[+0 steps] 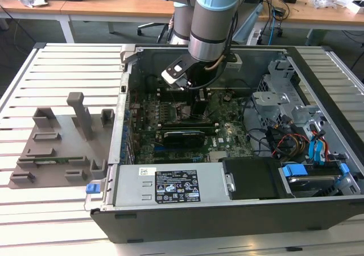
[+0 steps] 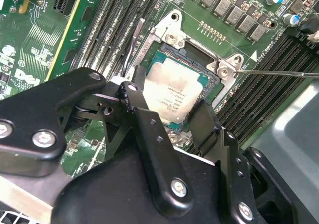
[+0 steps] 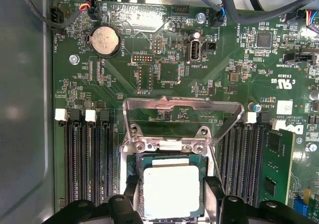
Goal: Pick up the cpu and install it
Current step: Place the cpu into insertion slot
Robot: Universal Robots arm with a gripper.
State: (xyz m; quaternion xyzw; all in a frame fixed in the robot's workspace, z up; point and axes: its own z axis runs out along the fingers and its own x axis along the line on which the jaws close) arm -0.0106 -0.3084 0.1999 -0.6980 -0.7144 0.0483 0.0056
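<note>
**cpu at socket, not latched yet**

The gripper (image 2: 168, 102) is part open around the cpu (image 2: 172, 90), its fingers beside two opposite edges. The cpu sits in or just above the socket (image 2: 227, 68); can't tell if it's fully seated. Pick-up is done. The load plate (image 3: 174, 103) stands flipped up at the socket's far side, so latching is left. The gripper body hides the socket's near edge.
</note>
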